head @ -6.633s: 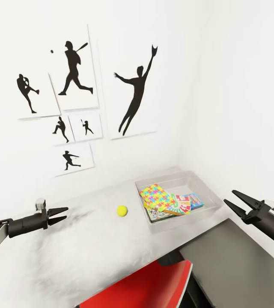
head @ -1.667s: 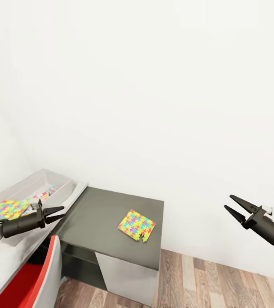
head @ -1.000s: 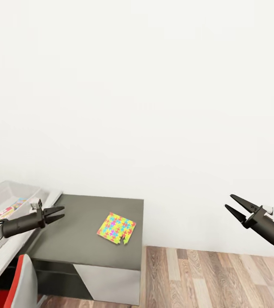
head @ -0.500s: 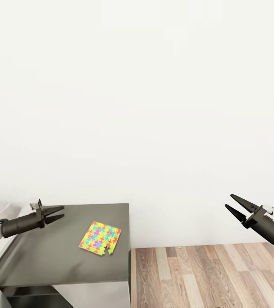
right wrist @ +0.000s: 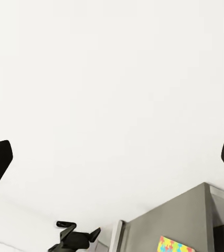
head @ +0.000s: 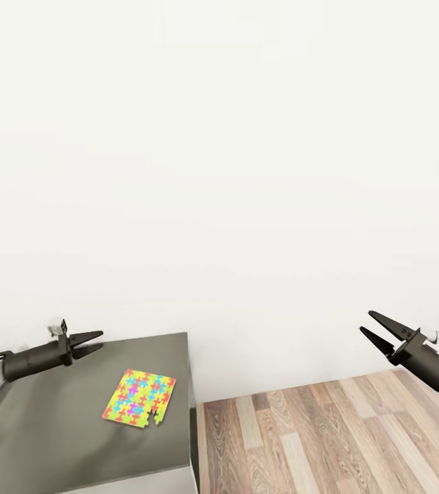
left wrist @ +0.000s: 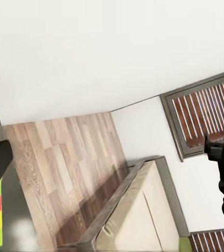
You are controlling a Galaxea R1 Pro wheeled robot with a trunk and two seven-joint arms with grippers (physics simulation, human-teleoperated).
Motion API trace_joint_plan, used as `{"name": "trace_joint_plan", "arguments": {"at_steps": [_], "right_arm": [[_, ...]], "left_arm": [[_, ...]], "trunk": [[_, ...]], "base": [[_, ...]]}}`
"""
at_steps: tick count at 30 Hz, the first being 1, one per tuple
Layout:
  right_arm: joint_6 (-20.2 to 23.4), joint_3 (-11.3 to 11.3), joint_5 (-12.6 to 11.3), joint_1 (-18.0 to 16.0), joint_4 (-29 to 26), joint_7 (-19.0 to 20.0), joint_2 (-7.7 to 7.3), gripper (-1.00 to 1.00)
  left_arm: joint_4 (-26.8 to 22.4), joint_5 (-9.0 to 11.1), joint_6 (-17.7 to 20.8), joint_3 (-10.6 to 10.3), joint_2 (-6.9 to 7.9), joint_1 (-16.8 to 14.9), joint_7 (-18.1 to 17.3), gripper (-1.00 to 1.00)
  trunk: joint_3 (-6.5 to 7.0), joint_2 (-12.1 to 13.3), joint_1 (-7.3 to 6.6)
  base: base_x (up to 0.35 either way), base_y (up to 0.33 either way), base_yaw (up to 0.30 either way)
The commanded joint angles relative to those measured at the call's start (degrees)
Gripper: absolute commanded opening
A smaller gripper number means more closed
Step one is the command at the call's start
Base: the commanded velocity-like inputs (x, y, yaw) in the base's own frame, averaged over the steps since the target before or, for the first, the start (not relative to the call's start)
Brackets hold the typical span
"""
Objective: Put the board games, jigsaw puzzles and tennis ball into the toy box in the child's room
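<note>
One puzzle (head: 140, 398) lay flat on the grey table (head: 55, 439), near its corner. My view had swung right, off the toy box. Left gripper (head: 93, 342) and right gripper (head: 373, 326) both hung apart, empty; pickup remained.

my left gripper (head: 90, 342): matte black, two slim tapered fingers, small white-grey block on top | my left forearm: dark cylinder, pale grey panel | my right gripper (head: 383, 331): black pointed fingers, white tab at wrist
</note>
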Motion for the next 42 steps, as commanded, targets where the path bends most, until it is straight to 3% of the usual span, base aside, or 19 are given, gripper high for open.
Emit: {"name": "trace_joint_plan", "arguments": {"at_steps": [1, 15, 21, 24, 28, 31, 33, 37, 39, 42], "right_arm": [[0.3, 0.0, 0.1, -0.1, 0.0, 0.2, 0.03, 1.00], [0.2, 0.4, 0.2, -0.1, -0.2, -0.9, 0.06, 1.00], [0.2, 1.2, 0.9, -0.1, -0.4, -5.5, 0.14, 1.00], [0.2, 3.3, 1.9, -0.1, -0.4, -10.6, 0.19, 1.00], [0.2, 9.3, 4.9, -0.4, -0.3, -22.2, 0.23, 1.00], [0.2, 12.3, 6.4, -1.5, -0.2, -30.2, 0.49, 1.00], [0.3, 15.0, 7.0, -3.0, 0.0, -37.6, 1.76, 1.00], [0.6, 17.8, 7.6, -4.7, 0.2, -46.2, 4.07, 1.00], [0.9, 20.2, 8.3, -6.1, 0.5, -53.2, 5.61, 1.00], [0.8, 22.8, 8.8, -6.8, 0.4, -58.6, 6.57, 1.00]], "left_arm": [[0.0, 0.4, 0.6, -0.4, 0.09, -0.1, -0.1, 1.00], [0.0, 0.4, 0.6, -0.3, -0.02, -0.1, -0.1, 1.00], [0.0, 0.3, 0.6, -0.4, -0.09, -0.1, 0.2, 1.00], [0.0, 0.3, 0.6, -0.4, -0.10, 0.0, 0.3, 1.00], [0.0, 0.3, 0.6, -0.3, -0.09, 0.0, 0.4, 1.00], [0.1, 0.2, 0.6, -0.3, -0.05, 0.0, 0.4, 1.00], [0.1, 0.2, 0.6, -0.3, 0.01, -0.1, 0.4, 1.00], [0.2, 0.2, 0.7, -0.3, -0.01, 0.0, 0.6, 1.00], [0.2, 0.2, 0.8, -0.3, 0.00, 0.0, 0.7, 1.00], [0.2, 0.2, 0.8, -0.3, -0.07, 0.0, 1.2, 1.00]], "trunk": [[-0.15, -0.1, 0.04], [-0.23, -0.1, 0.04], [-0.23, -0.1, 0.04], [-0.23, -0.1, 0.04], [-0.23, -0.1, 0.04], [-0.23, -0.1, 0.04], [-0.23, -0.1, 0.04], [-0.23, -0.1, 0.04], [-0.23, -0.1, 0.04], [-0.23, -0.1, 0.04]], "base": [[0.003, 0.001, -0.195], [-0.057, 0.000, -0.048], [-0.002, 0.000, 0.000], [0.000, 0.000, 0.000], [0.000, 0.000, 0.000], [0.000, 0.000, 0.000], [0.000, 0.000, 0.000], [0.000, 0.000, 0.000], [0.000, 0.000, 0.000], [0.000, 0.000, 0.000]]}}
